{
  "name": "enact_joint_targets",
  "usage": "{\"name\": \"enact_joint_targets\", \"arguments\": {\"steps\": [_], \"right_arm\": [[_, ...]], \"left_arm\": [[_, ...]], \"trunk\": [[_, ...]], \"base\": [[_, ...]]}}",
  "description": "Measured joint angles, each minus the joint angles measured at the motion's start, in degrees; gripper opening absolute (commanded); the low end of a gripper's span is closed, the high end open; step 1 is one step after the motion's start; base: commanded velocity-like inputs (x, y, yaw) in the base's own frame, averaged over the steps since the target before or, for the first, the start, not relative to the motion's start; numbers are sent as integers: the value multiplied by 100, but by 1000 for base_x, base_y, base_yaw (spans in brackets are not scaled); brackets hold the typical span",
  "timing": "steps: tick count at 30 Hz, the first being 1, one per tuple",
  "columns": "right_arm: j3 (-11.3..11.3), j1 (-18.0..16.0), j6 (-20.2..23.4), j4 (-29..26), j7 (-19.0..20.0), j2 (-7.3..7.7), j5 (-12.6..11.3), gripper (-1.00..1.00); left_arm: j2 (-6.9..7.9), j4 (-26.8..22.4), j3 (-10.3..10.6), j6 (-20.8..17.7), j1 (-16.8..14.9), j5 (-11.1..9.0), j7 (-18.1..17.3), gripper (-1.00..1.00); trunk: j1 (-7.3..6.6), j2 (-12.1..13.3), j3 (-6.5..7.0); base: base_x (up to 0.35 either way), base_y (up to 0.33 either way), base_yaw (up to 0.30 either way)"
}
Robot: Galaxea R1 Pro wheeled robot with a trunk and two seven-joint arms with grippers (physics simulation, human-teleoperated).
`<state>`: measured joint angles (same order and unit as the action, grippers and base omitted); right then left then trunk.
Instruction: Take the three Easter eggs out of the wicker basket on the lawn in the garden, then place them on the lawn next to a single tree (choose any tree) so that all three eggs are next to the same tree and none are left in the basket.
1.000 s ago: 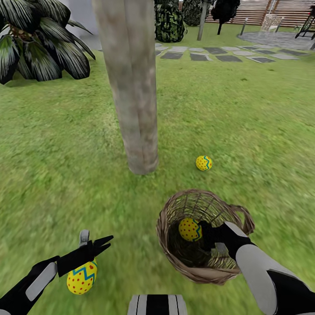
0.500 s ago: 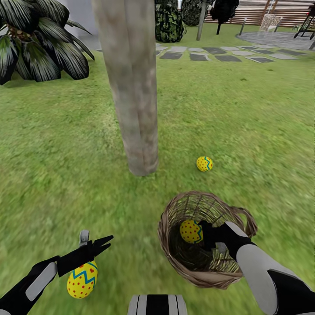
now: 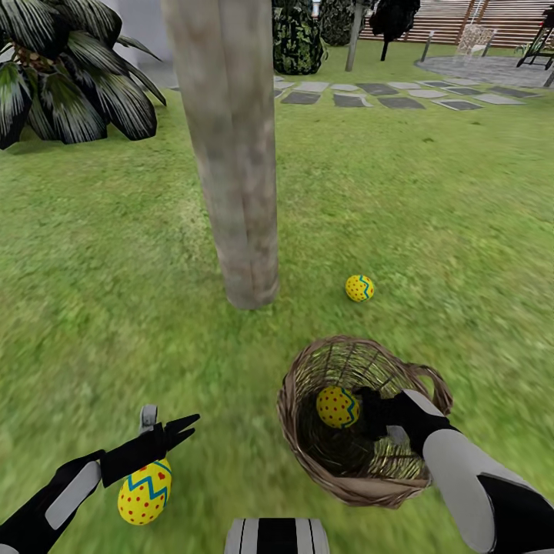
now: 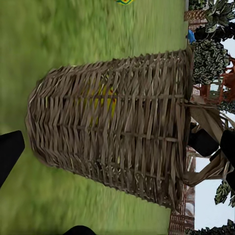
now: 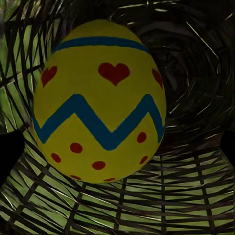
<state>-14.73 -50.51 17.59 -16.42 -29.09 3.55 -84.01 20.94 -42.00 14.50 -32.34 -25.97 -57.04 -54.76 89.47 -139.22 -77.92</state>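
No legible text, label, brand, number or sign was recorded in any view. The only markings were decorative: red dots, red hearts and blue zigzag bands on the yellow Easter egg [image 5: 100,100] inside the wicker basket [image 3: 308,454], with like patterns on the egg [image 3: 359,288] beyond the basket and the egg [image 3: 144,492] to its left.
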Motion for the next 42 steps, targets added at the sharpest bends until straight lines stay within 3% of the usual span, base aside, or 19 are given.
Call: {"name": "enact_joint_targets", "arguments": {"steps": [16, 20, 28, 42], "right_arm": [[-3, -11, -151, 16, 0, 40, -12, 100], [-5, -11, -151, 16, 0, 40, -16, 100], [-4, -11, -151, 16, 0, 40, -143, 100], [14, -11, -151, -28, 32, 40, -160, 100]], "left_arm": [[-16, 3, 0, 1, -1, -8, 6, 100], [-18, 0, 0, 1, -2, -8, 9, 100], [-20, -2, 0, 0, -3, -12, 0, 100], [-20, -2, 0, 0, -1, -18, 0, 100]], "trunk": [[0, 0, 0], [87, -159, -71], [88, -160, -72], [88, -160, -72]], "base": [[0, 0, 0], [0, 0, 0], [0, 0, 0], [0, 0, 0]]}}
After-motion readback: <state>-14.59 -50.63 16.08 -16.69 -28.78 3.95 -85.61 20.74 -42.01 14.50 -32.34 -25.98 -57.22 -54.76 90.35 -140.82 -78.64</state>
